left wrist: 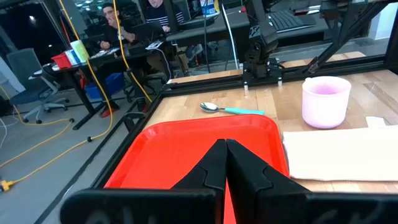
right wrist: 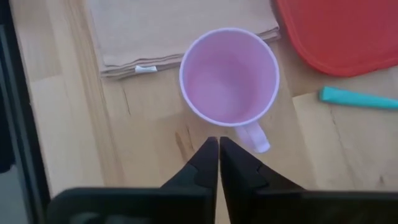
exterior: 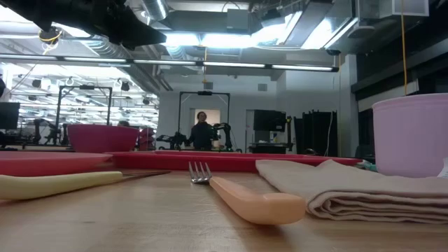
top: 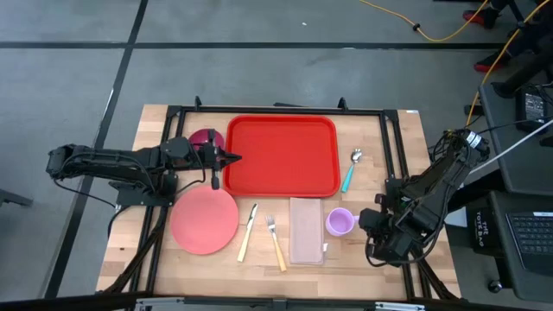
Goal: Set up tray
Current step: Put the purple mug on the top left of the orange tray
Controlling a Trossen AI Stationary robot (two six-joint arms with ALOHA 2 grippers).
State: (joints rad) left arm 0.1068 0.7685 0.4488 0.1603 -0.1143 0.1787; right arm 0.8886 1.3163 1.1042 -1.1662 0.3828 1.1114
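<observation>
My right end effector [right wrist: 219, 155] hangs closed just above the pink cup's [right wrist: 229, 76] handle, so dropping unopened would knock the cup onto the napkin [right wrist: 180, 31]. Farther off, my closed left end effector [top: 232, 158] hovers high above the edge of the empty red tray [top: 281, 155] mid-tabletop, too high to nudge it.

no text, label, brand, number or sign can be read anywhere in these views.
</observation>
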